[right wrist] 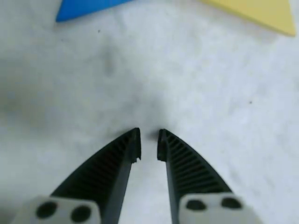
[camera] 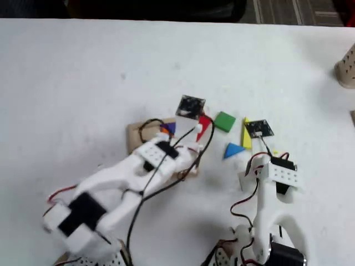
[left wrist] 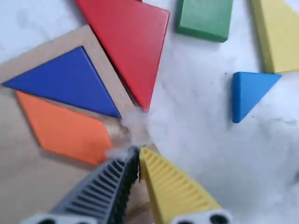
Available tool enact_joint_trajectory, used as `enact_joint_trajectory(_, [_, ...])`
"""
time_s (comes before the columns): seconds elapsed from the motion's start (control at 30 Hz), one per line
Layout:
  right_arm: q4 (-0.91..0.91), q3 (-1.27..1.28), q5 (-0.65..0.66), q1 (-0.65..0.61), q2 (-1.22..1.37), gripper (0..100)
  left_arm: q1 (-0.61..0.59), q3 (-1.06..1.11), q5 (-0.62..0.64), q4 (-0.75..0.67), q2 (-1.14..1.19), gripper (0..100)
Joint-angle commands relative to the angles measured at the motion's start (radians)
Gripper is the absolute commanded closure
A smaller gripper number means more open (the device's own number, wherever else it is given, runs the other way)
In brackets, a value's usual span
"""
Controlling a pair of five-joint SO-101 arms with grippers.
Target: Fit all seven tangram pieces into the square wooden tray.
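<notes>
The square wooden tray [left wrist: 51, 49] holds a dark blue triangle [left wrist: 70, 79] and an orange parallelogram [left wrist: 70, 128]. A red triangle [left wrist: 133, 42] lies across the tray's rim, its tip pointing at my left gripper [left wrist: 138, 156], which is shut on nothing at the tray's corner. On the table beyond lie a green square [left wrist: 204, 18], a yellow triangle [left wrist: 278, 35] and a small light blue triangle [left wrist: 247, 93]. My right gripper [right wrist: 148, 142] hovers over bare table just short of the light blue triangle [right wrist: 88, 7] and the yellow triangle [right wrist: 252, 9], open by a narrow gap.
In the high view the left arm [camera: 150, 158] covers much of the tray [camera: 136, 136], and the right arm [camera: 277, 174] stands to its right. A beige pegged object [camera: 346, 69] sits at the far right edge. Wide white table lies behind and to the left.
</notes>
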Motion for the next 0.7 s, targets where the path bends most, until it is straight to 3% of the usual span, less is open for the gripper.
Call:
enact_joint_trajectory(0.0, [-0.018, -0.005, 0.011, 0.01, -0.002, 92.3, -0.018, -0.206, 0.014, 0.109, 0.157, 96])
enact_joint_trajectory(0.3, [-0.019, -0.005, 0.011, 0.012, -0.002, 92.2, -0.054, -0.255, 0.012, 0.354, 0.171, 96])
enact_joint_trajectory(0.67, [-0.019, -0.005, 0.011, 0.012, -0.002, 92.1, -0.335, -0.255, 0.012, 0.473, 0.171, 96])
